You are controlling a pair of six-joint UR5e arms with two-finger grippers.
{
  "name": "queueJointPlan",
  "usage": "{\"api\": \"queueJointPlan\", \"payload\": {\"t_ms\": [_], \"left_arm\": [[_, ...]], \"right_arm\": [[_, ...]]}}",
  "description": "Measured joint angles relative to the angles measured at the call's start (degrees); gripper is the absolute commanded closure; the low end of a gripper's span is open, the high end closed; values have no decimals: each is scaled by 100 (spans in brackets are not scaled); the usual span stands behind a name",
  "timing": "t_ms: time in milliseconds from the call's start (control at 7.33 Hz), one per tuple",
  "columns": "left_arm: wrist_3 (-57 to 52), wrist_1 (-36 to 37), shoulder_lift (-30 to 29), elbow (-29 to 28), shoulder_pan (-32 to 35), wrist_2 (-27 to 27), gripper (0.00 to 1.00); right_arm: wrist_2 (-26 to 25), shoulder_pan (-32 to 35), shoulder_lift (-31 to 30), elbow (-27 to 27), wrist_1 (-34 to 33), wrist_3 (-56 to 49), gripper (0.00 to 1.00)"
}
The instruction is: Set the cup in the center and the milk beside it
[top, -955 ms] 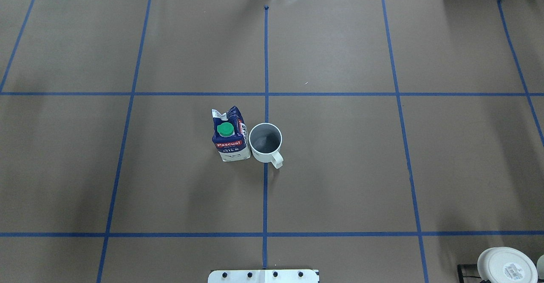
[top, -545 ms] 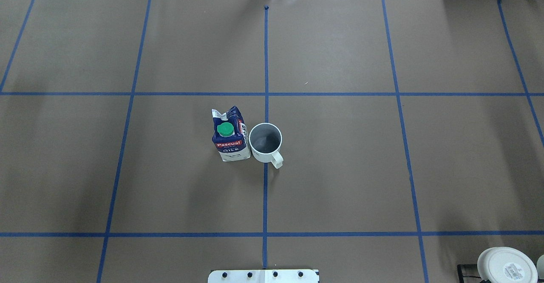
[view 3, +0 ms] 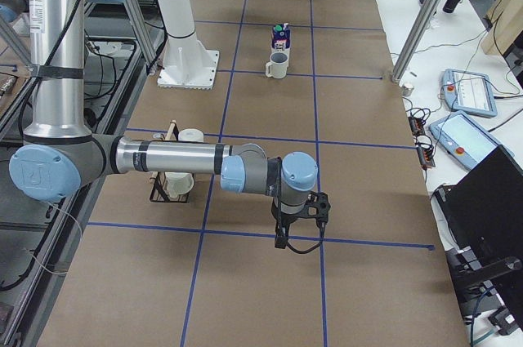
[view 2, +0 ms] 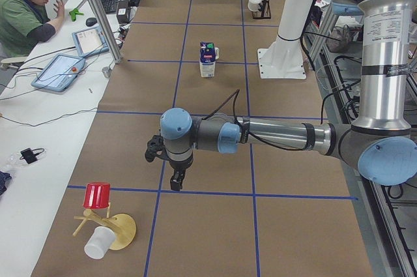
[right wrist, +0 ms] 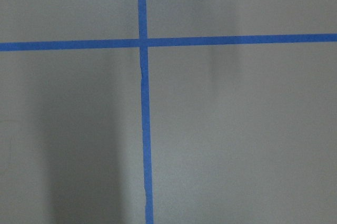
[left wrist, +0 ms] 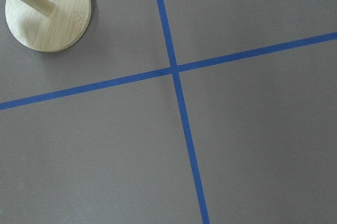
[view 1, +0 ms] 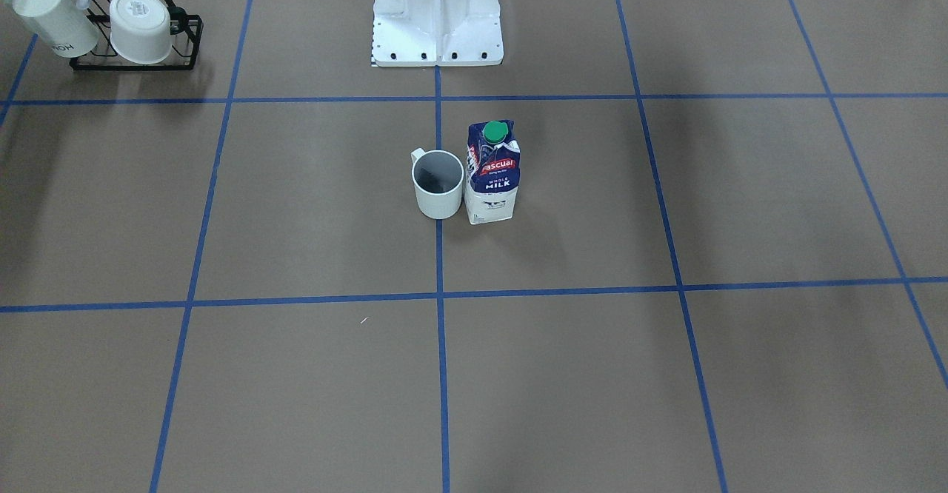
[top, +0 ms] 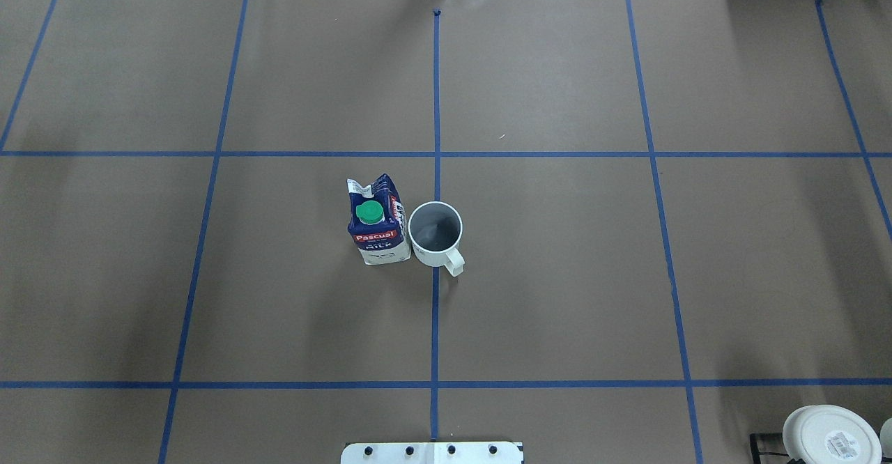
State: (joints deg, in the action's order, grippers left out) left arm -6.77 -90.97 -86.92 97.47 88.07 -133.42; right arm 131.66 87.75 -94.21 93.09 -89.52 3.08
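Cup (top: pixel 435 230) upright on the table (top: pixel 557 276), on the vertical tape line at the center (top: pixel 435 325), between the two horizontal lines and nearer the far one; handle turned toward the robot's base and a little to its right; inside looks grey.

Milk (top: pixel 376 223) upright on the robot's left of the cup, green cap on top; the two stand just beside each other and appear to touch, though the overhead angle leaves that unsure; front view agrees, cup (view 1: pixel 438 186) and milk (view 1: pixel 492 178) side by side.

Left end effector (view 2: pixel 176 187) points down above a tape crossing near the table's left end, well apart from the cup; nothing seen in it; fingers wide or narrow, cannot tell from the side view. Its wrist camera shows the crossing and a round wooden base (left wrist: pixel 47 10).

Right end effector (view 3: pixel 282 242) points down near a crossing at the right end; fingers wide open; a rack (view 1: pixel 133 56) with two white cups stands near it.
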Motion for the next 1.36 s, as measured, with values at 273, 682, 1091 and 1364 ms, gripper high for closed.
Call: {"api": "queueJointPlan", "payload": {"t_ms": [273, 682, 1091, 1364], "left_arm": [[-4, 0, 0, 0, 0, 0, 1], [0, 0, 0, 0, 0, -4, 1], [0, 0, 0, 0, 0, -17, 1], [0, 0, 0, 0, 0, -18, 1]], "right_arm": [[-51, 2, -8, -13, 72, -393, 0], [-54, 2, 1, -11, 75, -681, 0], [-36, 1, -9, -23, 75, -686, 0], [-26, -1, -2, -20, 75, -686, 0]]}}
